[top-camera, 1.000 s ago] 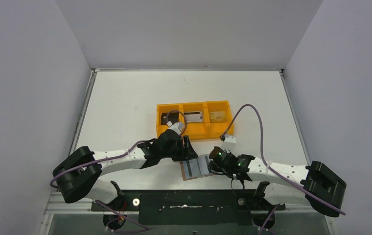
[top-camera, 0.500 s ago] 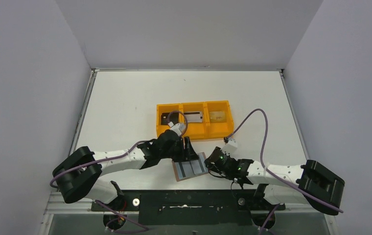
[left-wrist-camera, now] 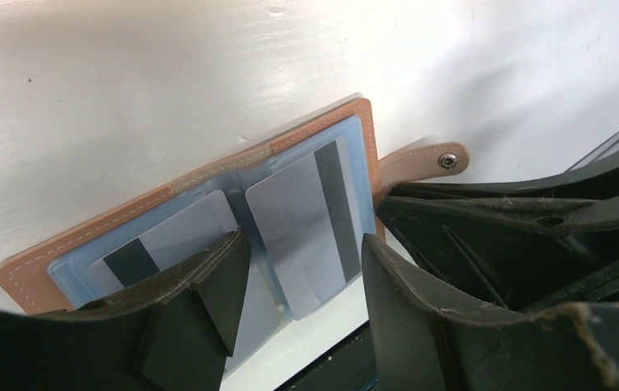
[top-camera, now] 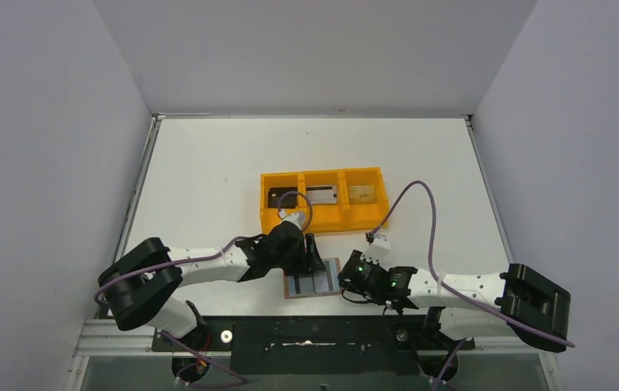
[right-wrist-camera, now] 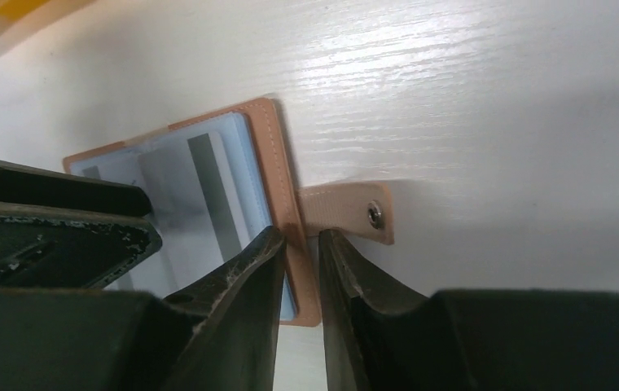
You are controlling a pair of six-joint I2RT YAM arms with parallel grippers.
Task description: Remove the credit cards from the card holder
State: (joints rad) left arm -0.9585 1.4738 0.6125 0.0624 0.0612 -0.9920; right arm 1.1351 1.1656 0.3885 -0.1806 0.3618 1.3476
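The brown card holder [top-camera: 313, 285] lies open and flat near the table's front edge, grey-blue inside facing up. Two silvery grey credit cards [left-wrist-camera: 306, 212] with dark stripes sit in its panels. My left gripper [left-wrist-camera: 300, 248] is open over it, one finger on the left panel and the other at the right edge. My right gripper [right-wrist-camera: 302, 236] has its jaws a narrow gap apart. They straddle the holder's right border beside the snap tab [right-wrist-camera: 355, 213], with nothing clamped. In the top view, the left gripper [top-camera: 310, 261] and right gripper [top-camera: 345, 281] flank the holder.
Just behind the grippers stands an orange three-compartment tray [top-camera: 322, 220]. It holds a black card [top-camera: 280, 196], a silvery card [top-camera: 322, 194] and a gold-tan card [top-camera: 362, 193]. The table's dark front edge [left-wrist-camera: 347, 371] runs right beside the holder.
The card holder has slid left. Both grippers moved with it, the right arm swinging left and nearer.
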